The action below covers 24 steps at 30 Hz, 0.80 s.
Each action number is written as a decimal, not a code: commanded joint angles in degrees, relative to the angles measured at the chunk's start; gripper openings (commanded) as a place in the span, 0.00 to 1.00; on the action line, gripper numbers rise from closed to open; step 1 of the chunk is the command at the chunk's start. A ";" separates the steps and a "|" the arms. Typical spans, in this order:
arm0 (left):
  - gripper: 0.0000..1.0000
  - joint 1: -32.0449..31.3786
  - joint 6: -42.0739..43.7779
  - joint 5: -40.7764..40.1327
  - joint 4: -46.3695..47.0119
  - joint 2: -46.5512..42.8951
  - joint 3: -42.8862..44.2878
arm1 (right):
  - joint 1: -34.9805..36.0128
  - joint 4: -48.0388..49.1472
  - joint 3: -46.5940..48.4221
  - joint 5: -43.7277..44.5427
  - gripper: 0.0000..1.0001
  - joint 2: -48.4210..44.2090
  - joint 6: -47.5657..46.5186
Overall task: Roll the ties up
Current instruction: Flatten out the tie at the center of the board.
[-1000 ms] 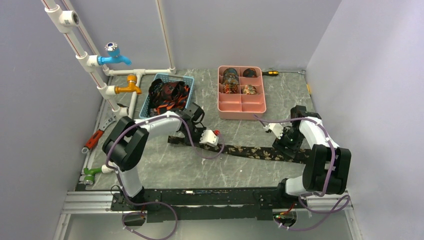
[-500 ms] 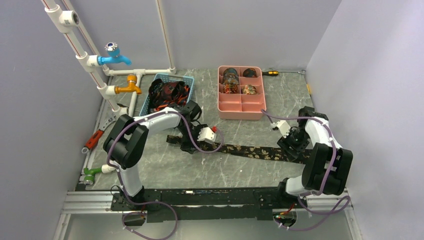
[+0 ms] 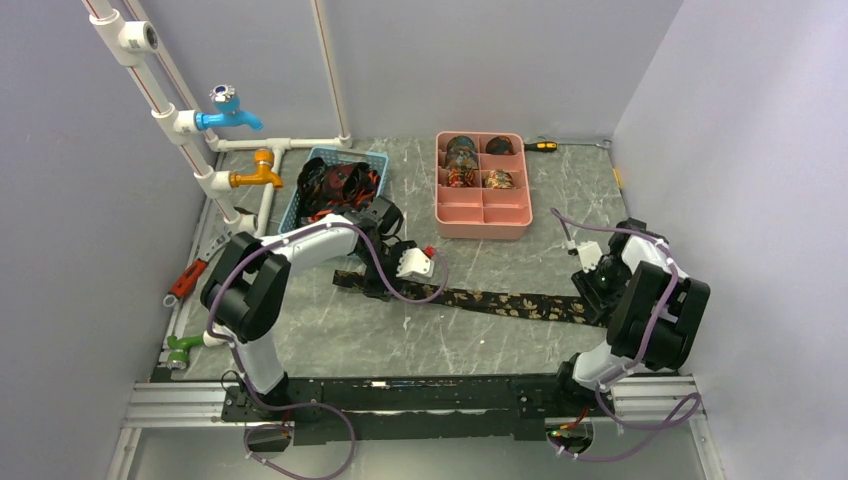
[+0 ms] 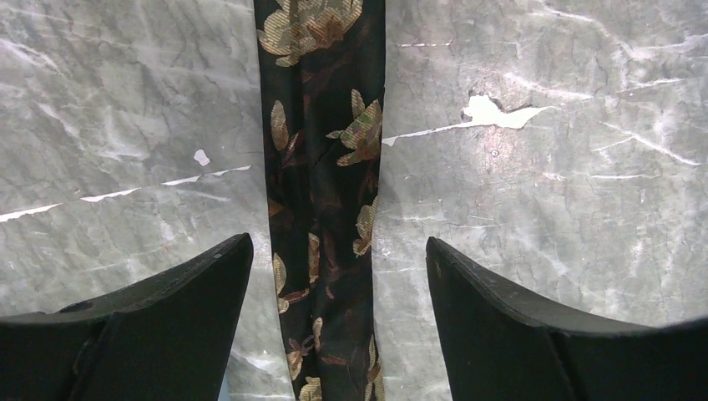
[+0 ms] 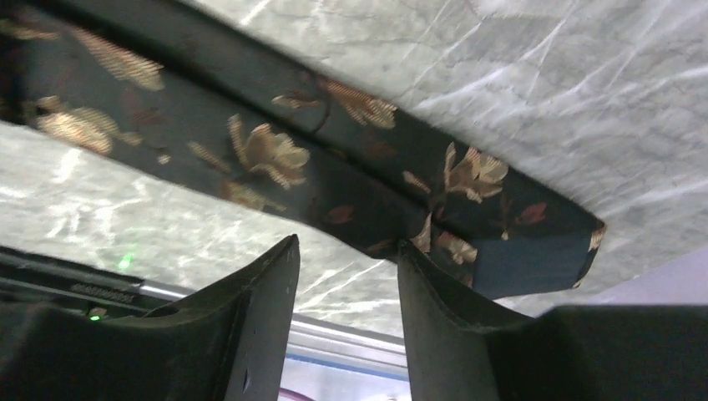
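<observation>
One long dark tie with gold and orange leaves lies flat across the table, running left to right. My left gripper stands over its left part. In the left wrist view the tie runs straight up between the fingers of the open left gripper, touching neither. My right gripper is at the tie's right end. In the right wrist view the right gripper is open and empty, and its right finger is against the near edge of the tie's end.
A blue basket holding a heap of loose ties stands at the back left. A pink tray at the back centre has rolled ties in its far compartments. White pipes with taps line the left side. A screwdriver lies behind the tray.
My left gripper has opened and let the tie's left part lie flat. My right arm has swung right and nearer, to the tie's right end, with its jaws narrowing.
</observation>
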 commanded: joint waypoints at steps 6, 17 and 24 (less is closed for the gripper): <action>0.86 2.80 -6.58 4.15 3.44 -9.85 0.06 | -1.20 13.25 -0.66 10.67 0.36 10.89 -3.47; 0.99 6.65 -19.60 7.06 18.31 -27.51 -6.71 | -6.48 13.58 12.05 13.89 0.36 21.57 -16.14; 0.99 6.60 -21.86 11.67 16.50 -27.06 -7.59 | -6.40 12.25 19.78 14.58 0.38 24.65 -17.70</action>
